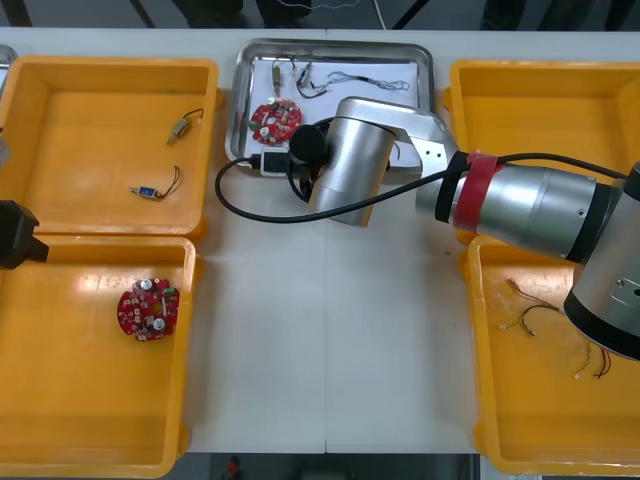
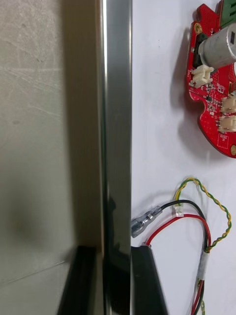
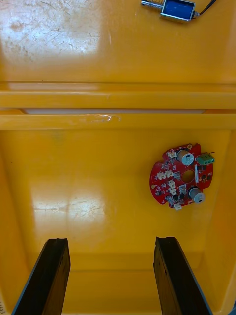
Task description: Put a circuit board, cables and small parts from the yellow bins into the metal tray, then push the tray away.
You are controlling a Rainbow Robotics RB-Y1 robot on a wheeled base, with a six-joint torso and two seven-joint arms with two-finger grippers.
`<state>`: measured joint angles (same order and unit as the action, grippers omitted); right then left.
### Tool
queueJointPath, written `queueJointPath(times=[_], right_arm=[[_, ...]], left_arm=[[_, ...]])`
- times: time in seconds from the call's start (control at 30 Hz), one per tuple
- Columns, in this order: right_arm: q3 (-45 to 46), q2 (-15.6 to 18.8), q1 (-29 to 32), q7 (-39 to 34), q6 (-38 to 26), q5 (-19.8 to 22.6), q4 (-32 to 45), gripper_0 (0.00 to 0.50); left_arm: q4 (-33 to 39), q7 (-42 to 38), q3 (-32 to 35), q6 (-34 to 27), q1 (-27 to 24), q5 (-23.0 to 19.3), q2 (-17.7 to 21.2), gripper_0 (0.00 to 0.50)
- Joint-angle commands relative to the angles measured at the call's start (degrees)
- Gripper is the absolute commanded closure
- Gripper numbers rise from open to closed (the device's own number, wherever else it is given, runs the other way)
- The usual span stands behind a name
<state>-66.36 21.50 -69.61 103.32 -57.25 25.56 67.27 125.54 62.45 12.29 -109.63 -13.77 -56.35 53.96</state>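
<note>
Tray [image 1: 243, 100]: probably stiff, light, slick metal; best held by rim.
Right pincer [image 2: 114, 251]: opening around tray's near rim.
Left pincer [image 3: 110, 241]: released, above bin [image 3: 98, 187], tabletop's near-left corner.

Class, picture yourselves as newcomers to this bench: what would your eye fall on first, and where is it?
The big silver right arm reaches across the table, the right end effector opening around the rim of the metal tray, which holds a red circuit board and cables. The left end effector hangs open over another circuit board in the near left yellow bin.
</note>
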Motion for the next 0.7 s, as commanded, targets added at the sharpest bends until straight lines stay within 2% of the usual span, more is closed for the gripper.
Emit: queueJointPath(times=[0.03,0.07,0.1,0.2,0.3,0.43,0.7], right_arm=[[2.46,-1.37,-3.17,1.54,0.56,-0.16,-0.03,0.063],[2.73,-1.37,-3.17,1.62,0.56,-0.16,-0.03,0.007],[2.82,-1.46,-3.17,1.62,0.56,-0.16,-0.03,0.000],[3.26,-1.46,-3.17,1.71,0.30,0.46,0.05,0.000],[4.66,-1.37,-3.08,1.71,-1.73,3.01,0.93,0.000],[8.35,-1.37,-1.93,1.27,-8.05,6.17,4.89,0.000],[17.76,-1.37,4.31,0.48,-21.76,5.03,17.19,0.000]], left_arm=[[1.46,2.77,1.95,-0.37,0.94,0.10,1.23,0.000],[1.46,2.77,1.95,-0.37,0.94,0.10,1.23,0.000],[1.46,2.77,1.95,-0.37,0.94,0.10,1.23,0.000],[1.46,2.77,1.95,-0.37,0.94,0.10,1.23,0.000],[1.46,2.77,1.95,-0.37,0.94,0.10,1.23,0.000],[1.46,2.77,1.95,-0.37,0.94,0.10,1.23,0.000],[1.46,2.77,1.95,-0.37,0.94,0.10,1.23,0.000]])
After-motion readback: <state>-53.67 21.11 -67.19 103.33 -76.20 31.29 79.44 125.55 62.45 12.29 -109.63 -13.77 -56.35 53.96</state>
